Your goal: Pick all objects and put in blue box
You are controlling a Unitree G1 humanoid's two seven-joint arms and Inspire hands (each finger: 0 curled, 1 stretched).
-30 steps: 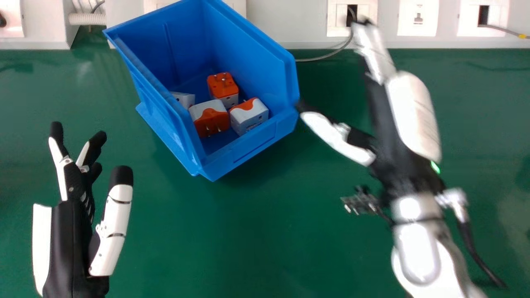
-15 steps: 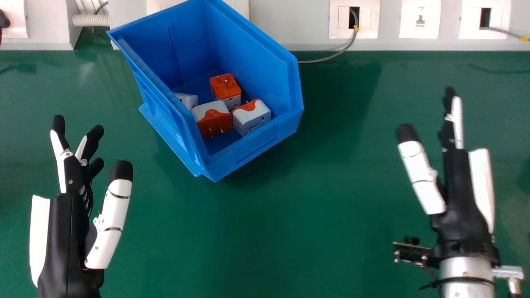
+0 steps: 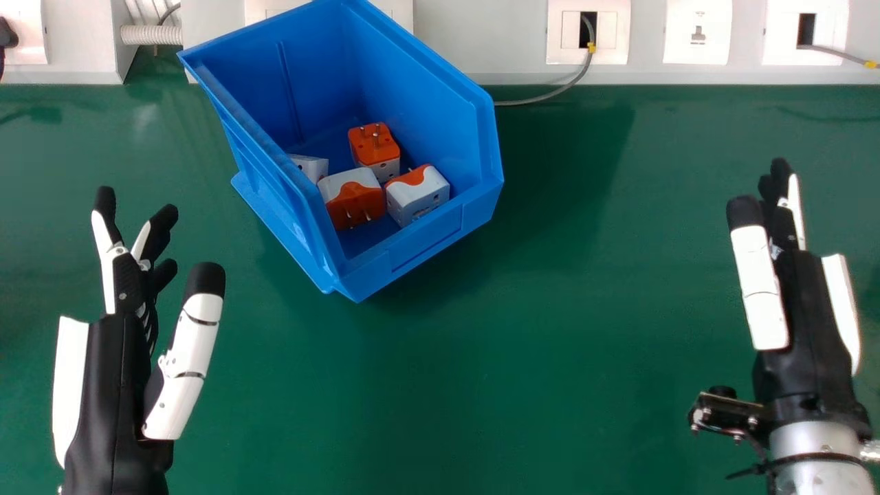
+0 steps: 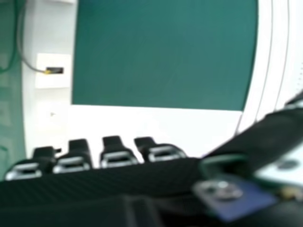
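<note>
Right hand [image 3: 808, 309], fingertips forward (fingers straight), well right of the blue box [image 3: 433, 237]

Your left hand [image 3: 110, 385]: open, fingers [image 3: 107, 275] extended forward, slightly fanned; thumb [image 3: 184, 357] angled out from its inner side. Your right hand [image 3: 808, 323]: open, fingers [image 3: 795, 206] pointing forward, thumb [image 3: 762, 295] straight along its inner side. You have the silver forearm [image 3: 818, 443] directly behind that palm.

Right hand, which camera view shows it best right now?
The head view: it shows the open right hand down to the wrist, to the right of the blue box. The right hand view crops it close, giving fingertips along the bottom edge and the thumb at the right.
</note>
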